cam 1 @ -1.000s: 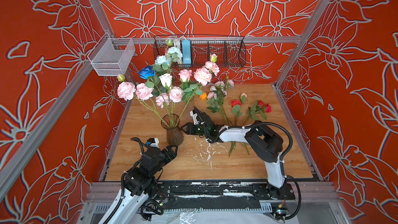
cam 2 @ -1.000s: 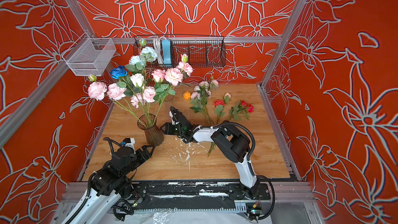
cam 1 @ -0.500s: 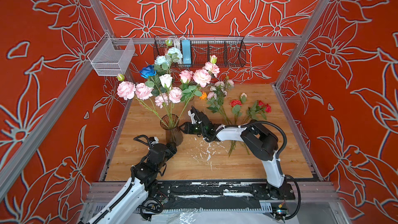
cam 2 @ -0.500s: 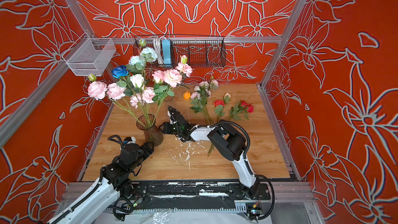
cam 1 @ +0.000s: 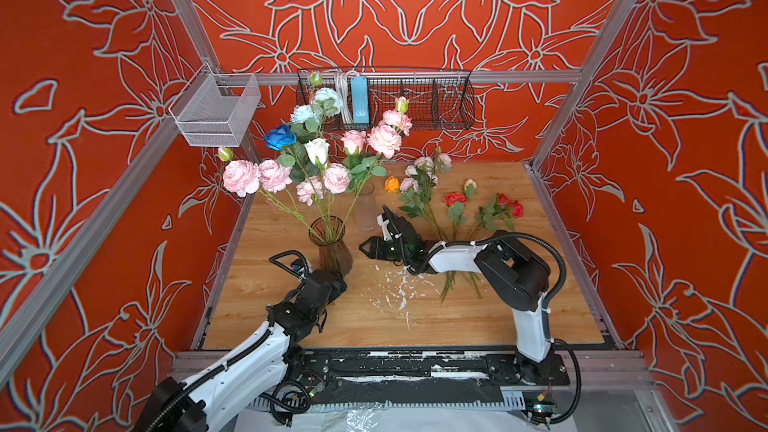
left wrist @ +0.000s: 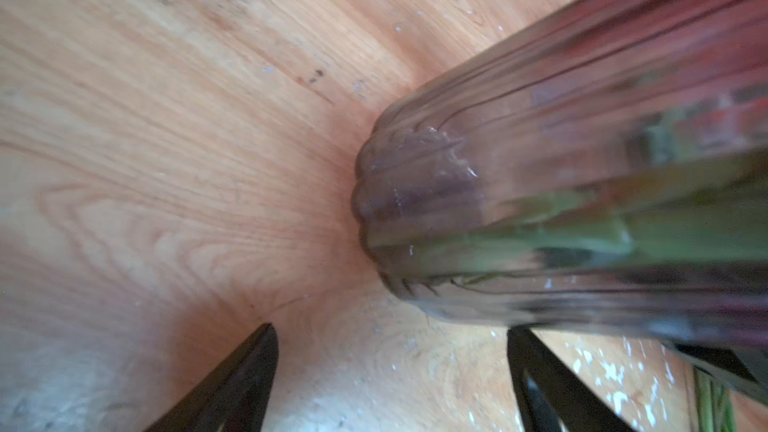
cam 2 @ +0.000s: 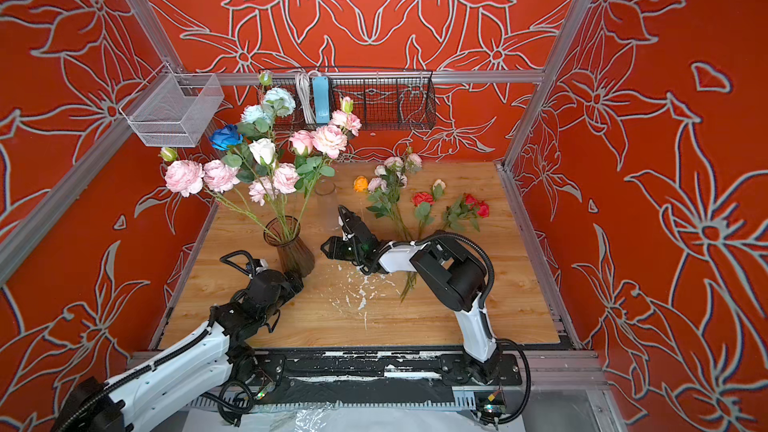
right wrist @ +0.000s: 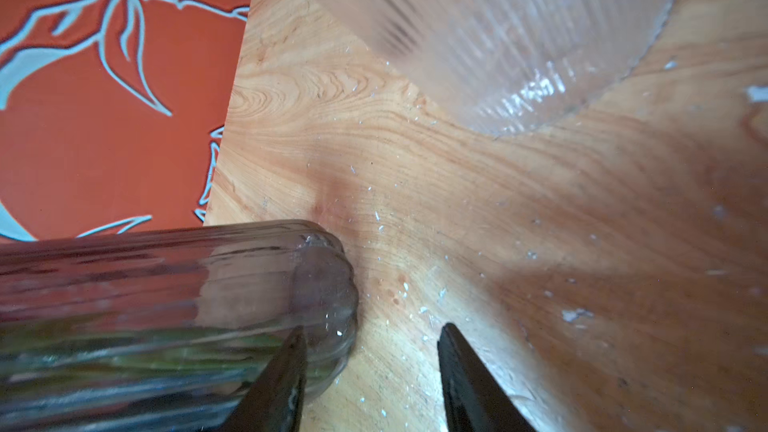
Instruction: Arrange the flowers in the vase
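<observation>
At bench left-centre, smoky ribbed vase [cam 1: 332,248] stands upright, already holding most flowers [cam 1: 316,150], heads fanning up and left. Loose flowers [cam 1: 455,200] lie flat on the right half: red roses, pink spray, one orange; stem ends run under the right arm

Left gripper [left wrist: 391,328] low at the vase foot, jaws spread wide, nothing between them, foot just ahead. Right gripper [right wrist: 372,328] just right of the vase, jaws partly apart, bare bench [cam 1: 519,317] in the gap, holding nothing

Step, my read: steady the vase, then fetch the next stem. Close the left gripper low on the foot, not higher; the bunch looks top-heavy and leans left, so a push could tip it. Take stems mid-length, feed them in steeply on the emptier right side

Room: vase sits well in from the bench's left edge, ample slack there. Clear glass vase [cam 1: 365,209] just behind the right gripper, don't swing back into it. Front centre of bench is open
</observation>
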Action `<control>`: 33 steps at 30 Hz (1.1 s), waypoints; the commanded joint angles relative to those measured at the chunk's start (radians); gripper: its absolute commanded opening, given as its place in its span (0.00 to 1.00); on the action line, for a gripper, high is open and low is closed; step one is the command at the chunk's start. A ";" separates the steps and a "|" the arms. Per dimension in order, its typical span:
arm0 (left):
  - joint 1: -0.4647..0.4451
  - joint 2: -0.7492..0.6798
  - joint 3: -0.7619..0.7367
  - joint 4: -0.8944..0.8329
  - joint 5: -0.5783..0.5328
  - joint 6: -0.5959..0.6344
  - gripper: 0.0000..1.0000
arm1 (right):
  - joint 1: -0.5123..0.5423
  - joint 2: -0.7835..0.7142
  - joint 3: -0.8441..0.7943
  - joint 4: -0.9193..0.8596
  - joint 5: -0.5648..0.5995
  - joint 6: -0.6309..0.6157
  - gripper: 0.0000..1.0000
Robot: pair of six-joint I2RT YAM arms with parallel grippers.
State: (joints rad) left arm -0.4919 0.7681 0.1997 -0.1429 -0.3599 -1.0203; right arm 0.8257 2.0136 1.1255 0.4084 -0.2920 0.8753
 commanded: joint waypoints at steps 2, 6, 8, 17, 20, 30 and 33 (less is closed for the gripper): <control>-0.002 0.034 0.009 0.055 -0.133 -0.072 0.88 | 0.003 -0.055 -0.034 0.012 0.009 -0.007 0.52; -0.002 0.097 0.044 0.062 -0.182 -0.100 0.88 | -0.004 -0.094 -0.074 0.013 0.017 -0.012 0.52; 0.000 0.140 0.055 0.088 -0.187 -0.112 0.89 | -0.009 -0.120 -0.103 0.012 0.028 -0.020 0.52; 0.001 0.337 0.113 0.142 -0.234 -0.179 0.91 | -0.045 -0.258 -0.236 -0.002 0.059 -0.054 0.52; 0.005 0.353 0.124 0.161 -0.246 -0.180 0.91 | -0.052 -0.310 -0.264 -0.024 0.078 -0.073 0.52; 0.095 0.458 0.220 0.190 -0.188 -0.094 0.90 | -0.072 -0.457 -0.312 -0.143 0.141 -0.128 0.53; 0.121 0.500 0.246 0.209 -0.168 -0.057 0.90 | -0.076 -0.500 -0.316 -0.179 0.163 -0.149 0.53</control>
State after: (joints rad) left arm -0.3923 1.2407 0.4171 0.0250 -0.5369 -1.1213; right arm 0.7578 1.5581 0.8230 0.2878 -0.1783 0.7609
